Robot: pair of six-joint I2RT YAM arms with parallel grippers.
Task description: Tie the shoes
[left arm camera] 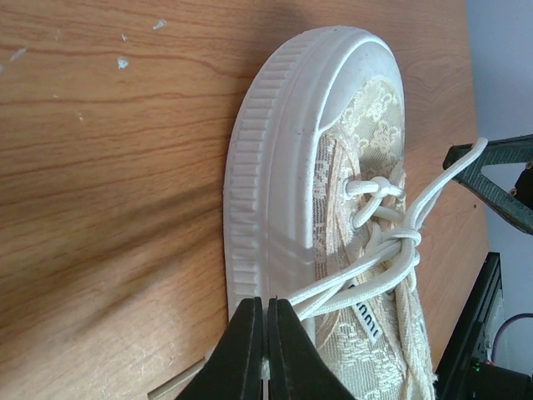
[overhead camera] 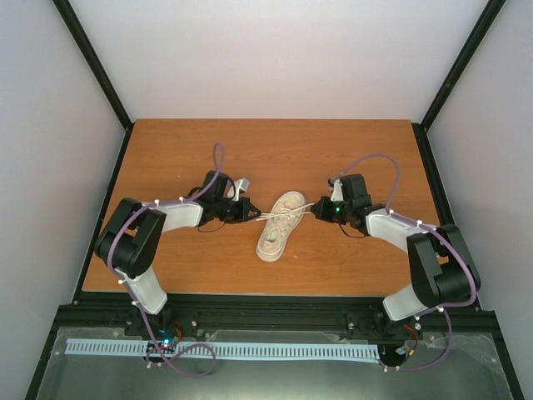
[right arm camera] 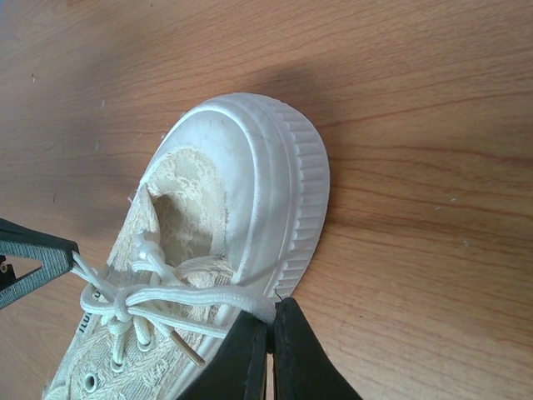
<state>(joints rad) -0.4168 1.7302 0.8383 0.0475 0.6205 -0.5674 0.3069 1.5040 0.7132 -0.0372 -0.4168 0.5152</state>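
Note:
The cream sneaker (overhead camera: pixel 281 225) lies on the wooden table (overhead camera: pixel 191 267) between the two arms, its toe pointing away from the bases. My left gripper (overhead camera: pixel 252 213) is shut on a loop of white lace (left arm camera: pixel 350 287) at the shoe's left side. My right gripper (overhead camera: pixel 315 213) is shut on another lace loop (right arm camera: pixel 216 297) at the right side. Both loops run taut to a knot (left arm camera: pixel 401 238) over the tongue, the same knot (right arm camera: pixel 123 305) showing in the right wrist view. In the left wrist view the gripper (left arm camera: pixel 266 305) pinches lace beside the rubber sole (left arm camera: pixel 266 167). The right gripper (right arm camera: pixel 271 322) does likewise by the toe cap (right arm camera: pixel 250 167).
A loose lace end with a tan tip (right arm camera: pixel 187 353) lies across the shoe's upper. Black frame posts (overhead camera: pixel 100 67) and pale walls close in the table on three sides. The table's near edge (overhead camera: pixel 275 293) runs just ahead of the arm bases.

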